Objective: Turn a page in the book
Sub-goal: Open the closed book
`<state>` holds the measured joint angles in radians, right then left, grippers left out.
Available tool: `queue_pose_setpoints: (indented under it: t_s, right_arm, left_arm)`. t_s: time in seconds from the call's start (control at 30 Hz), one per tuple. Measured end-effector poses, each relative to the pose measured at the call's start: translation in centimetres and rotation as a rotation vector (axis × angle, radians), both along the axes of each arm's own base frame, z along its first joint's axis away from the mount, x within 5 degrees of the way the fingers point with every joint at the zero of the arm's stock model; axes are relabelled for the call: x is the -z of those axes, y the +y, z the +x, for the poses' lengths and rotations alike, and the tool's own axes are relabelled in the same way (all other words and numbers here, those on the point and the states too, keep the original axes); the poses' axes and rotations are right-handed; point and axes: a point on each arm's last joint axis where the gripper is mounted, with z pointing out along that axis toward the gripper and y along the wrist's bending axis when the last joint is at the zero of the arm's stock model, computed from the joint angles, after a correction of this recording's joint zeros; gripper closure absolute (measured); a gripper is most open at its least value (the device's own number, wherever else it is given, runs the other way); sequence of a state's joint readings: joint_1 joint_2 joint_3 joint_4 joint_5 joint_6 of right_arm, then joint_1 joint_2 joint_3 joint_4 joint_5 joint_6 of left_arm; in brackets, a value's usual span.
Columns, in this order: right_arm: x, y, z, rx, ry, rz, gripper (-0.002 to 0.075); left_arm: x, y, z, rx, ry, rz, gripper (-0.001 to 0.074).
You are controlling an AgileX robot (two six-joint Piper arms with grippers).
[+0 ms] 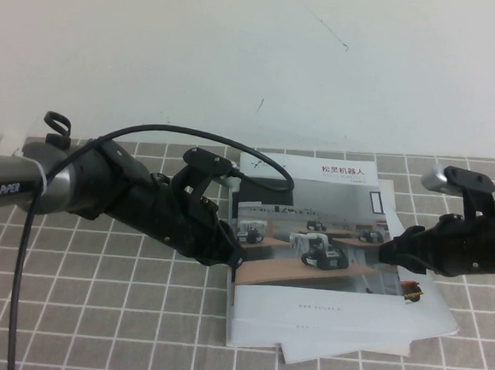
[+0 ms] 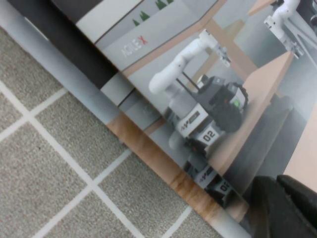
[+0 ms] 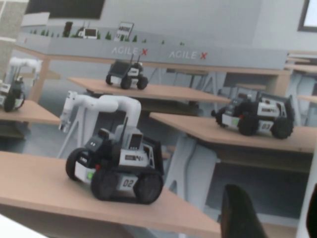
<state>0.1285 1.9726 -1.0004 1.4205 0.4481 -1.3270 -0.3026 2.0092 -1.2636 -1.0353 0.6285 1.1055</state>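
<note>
Currently the bench, covered in a grey grid-patterned cloth, carries the book near its centre, lying closed and face up on a loose stack of mostly white sheets that fan out beneath it. Both arms reach inward: the left gripper sits low at the book's left edge, and the right gripper sits low at its right edge, over the cover. Whether the left gripper is wide, narrow or pinching paper cannot be told from any view; the left wrist view shows only a dark fingertip close above the cover, and the right wrist view two dark fingertips with a gap between them. The page is not yet lifted. To do the step well, one gripper should probably pin the book against sliding while the other catches only the top sheet at its free edge, lifting gently so the sheets below do not follow. The cover is glossy, thin and likely slippery. It bears a red Chinese title on white above a photo of small wheeled robots on wooden desks.
</note>
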Motion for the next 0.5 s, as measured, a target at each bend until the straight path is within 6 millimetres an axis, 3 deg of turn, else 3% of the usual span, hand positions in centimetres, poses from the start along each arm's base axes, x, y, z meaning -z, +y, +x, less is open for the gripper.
queue_pose_setpoints:
  t_s: [0.5]
  right_arm:
    - [0.78, 0.31, 0.16, 0.024, 0.036, 0.067, 0.0432]
  left_arm:
    - [0.00, 0.02, 0.05, -0.004, -0.004, 0.002, 0.0738]
